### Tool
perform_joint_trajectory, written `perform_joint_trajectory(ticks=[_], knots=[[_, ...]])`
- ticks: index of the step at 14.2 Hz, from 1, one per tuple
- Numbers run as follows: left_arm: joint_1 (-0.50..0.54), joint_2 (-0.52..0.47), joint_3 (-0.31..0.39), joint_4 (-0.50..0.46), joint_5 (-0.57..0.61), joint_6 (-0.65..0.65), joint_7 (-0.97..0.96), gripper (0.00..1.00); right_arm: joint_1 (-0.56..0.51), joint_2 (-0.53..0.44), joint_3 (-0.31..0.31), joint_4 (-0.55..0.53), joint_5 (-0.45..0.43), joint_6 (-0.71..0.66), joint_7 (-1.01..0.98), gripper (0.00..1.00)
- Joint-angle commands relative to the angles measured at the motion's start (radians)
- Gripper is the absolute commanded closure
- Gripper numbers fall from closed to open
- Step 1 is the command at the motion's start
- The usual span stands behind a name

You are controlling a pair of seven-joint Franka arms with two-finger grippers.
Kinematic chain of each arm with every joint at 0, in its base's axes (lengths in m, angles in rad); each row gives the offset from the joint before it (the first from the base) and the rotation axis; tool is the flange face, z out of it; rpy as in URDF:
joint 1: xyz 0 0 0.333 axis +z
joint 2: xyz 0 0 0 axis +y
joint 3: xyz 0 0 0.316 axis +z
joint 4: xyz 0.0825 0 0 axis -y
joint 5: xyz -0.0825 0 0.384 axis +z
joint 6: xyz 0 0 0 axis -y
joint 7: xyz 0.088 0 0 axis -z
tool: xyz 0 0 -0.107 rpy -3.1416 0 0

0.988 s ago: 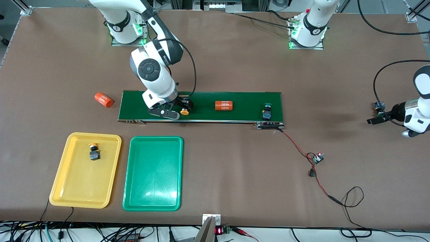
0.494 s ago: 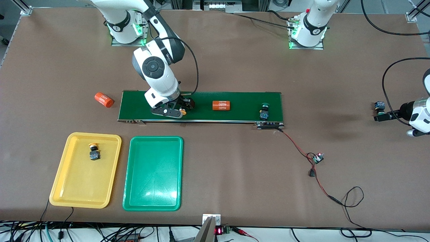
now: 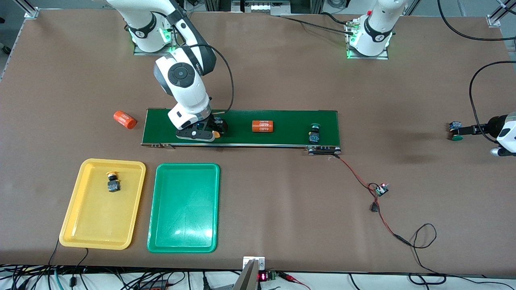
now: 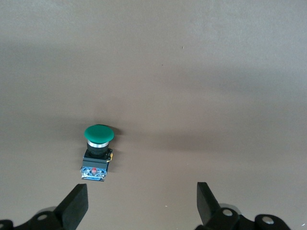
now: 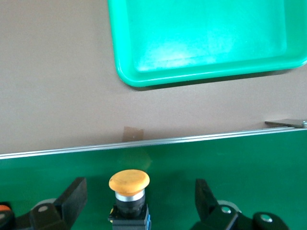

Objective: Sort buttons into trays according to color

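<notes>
Yellow tray [image 3: 72, 225]: at the right arm's end of the table, near the camera; one yellow button, the tray button [image 3: 113, 183], lies in its farther part.
Loose cylinder [image 3: 124, 120]: orange, on the table just off the belt's end, no part of the sort.
Green tray [image 3: 161, 237]: beside the yellow tray, toward the left arm's end; nothing in it.
Belt [image 3: 282, 119]: long, dark green, farther from the camera than both trays.
Right gripper [image 5: 140, 189]: low over the belt's end nearest the right arm, jaws spread, one finger on each side of the yellow button [image 5: 128, 184] and neither touching it.
Belt cylinder [image 3: 263, 126]: orange, lying mid-belt.
Belt green button [image 3: 314, 135]: at the belt's end toward the left arm, untouched.
Table green button [image 4: 98, 151]: on the bare table well toward the left arm's end.
Left gripper [image 4: 142, 203]: well above the table beside that button, jaws spread, the button just ahead of the fingertips and not between them.
Handling: the buttons look light, rigid and hard. The domed cap is probably smooth and slippery, so it makes a poor hold.
Grip: best across the flat sides of the boxy black body, below the cap's rim, with the fingers square to it so it does not twist out.
Progress: one of four sorted, as I judge it.
</notes>
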Motion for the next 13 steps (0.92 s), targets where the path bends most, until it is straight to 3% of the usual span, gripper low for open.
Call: perform_joint_trajectory(ticks=[1, 4, 13], knots=[[0.007, 0.035, -0.006, 0.015, 0.022, -0.009, 0.052, 0.0, -0.003, -0.032, 0.003, -0.044, -0.012, 0.027, -0.003, 0.0], [0.022, 0.081, 0.004, 0.008, 0.022, 0.041, 0.08, 0.0, 0.002, -0.03, 0.004, -0.046, -0.012, 0.024, 0.019, 0.0], [0.09, 0.074, 0.006, -0.008, 0.118, 0.092, 0.162, 0.0, 0.005, -0.012, 0.006, -0.087, -0.013, 0.027, 0.016, 0.0]])
